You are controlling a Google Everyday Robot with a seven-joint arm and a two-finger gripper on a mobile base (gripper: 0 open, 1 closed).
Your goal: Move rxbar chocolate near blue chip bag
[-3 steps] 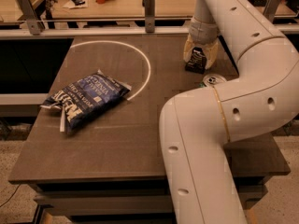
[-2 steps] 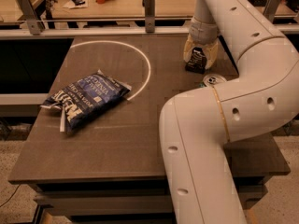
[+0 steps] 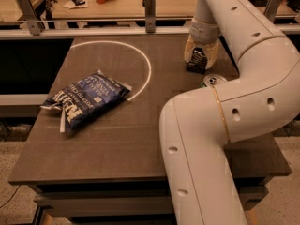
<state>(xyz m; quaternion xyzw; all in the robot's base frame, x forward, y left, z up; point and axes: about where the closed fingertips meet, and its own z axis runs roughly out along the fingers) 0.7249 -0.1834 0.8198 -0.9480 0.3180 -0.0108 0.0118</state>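
The blue chip bag [image 3: 86, 100] lies crinkled on the left part of the dark table [image 3: 117, 144], partly over a white circle line. My gripper [image 3: 198, 65] is at the far right of the table, pointing down. Its two cream fingers [image 3: 189, 55] are part open around the rxbar chocolate [image 3: 197, 63], a small black wrapper at the table surface. The bar is well to the right of the bag, with the white arc between them.
A green soda can [image 3: 213, 80] stands just in front of and to the right of the gripper, partly hidden by my arm. My large white arm [image 3: 211, 139] covers the right front of the table. A railing with metal posts [image 3: 149, 3] runs along the back edge.
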